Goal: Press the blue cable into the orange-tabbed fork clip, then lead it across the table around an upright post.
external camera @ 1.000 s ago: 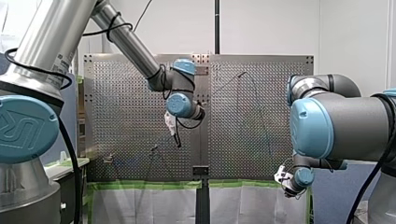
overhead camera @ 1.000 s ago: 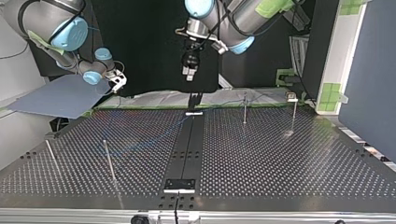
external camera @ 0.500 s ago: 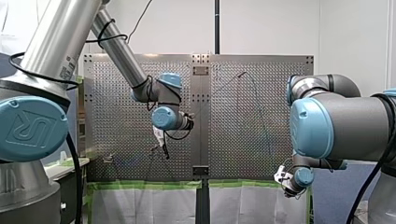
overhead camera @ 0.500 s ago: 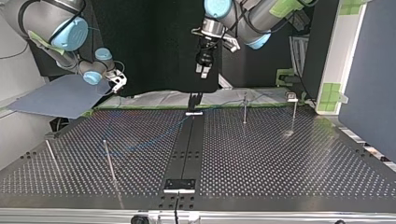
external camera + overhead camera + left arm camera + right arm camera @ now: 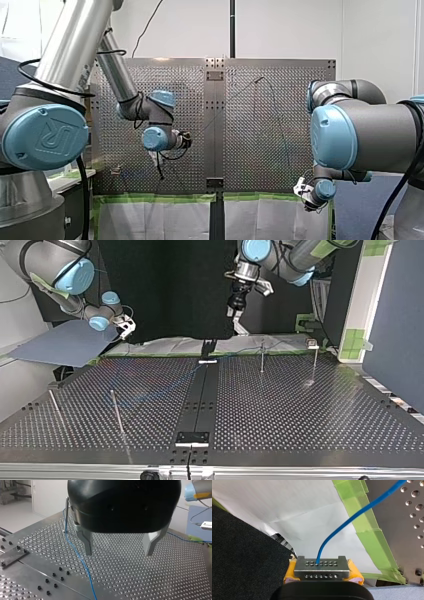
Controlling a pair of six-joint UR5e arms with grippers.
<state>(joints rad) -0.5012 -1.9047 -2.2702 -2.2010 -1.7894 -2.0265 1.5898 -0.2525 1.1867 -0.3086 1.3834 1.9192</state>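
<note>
The thin blue cable (image 5: 165, 387) lies slack on the perforated table (image 5: 300, 410), from the top view's left towards the far middle. In the right wrist view the blue cable (image 5: 352, 517) comes out from between the yellow pads (image 5: 355, 573) of my right gripper (image 5: 322, 566), which is shut on it off the table's edge. My left gripper (image 5: 118, 552) hangs open above the plate, empty, its metal fingers (image 5: 87, 545) wide apart. The cable (image 5: 80, 560) passes beside one finger to an upright post (image 5: 67, 512). A small clip (image 5: 312, 344) stands at the top view's far right.
Upright posts stand at the top view's far right (image 5: 262, 357) and near left (image 5: 117, 412), (image 5: 54, 407). A dark centre strip (image 5: 200, 400) divides the table. Green tape (image 5: 367, 537) and white sheeting edge the plate near my right gripper (image 5: 302, 192).
My left arm has swung towards the front view's left and lower, rightwards in the top view, with its gripper still open. My right arm and the cable have stayed put.
</note>
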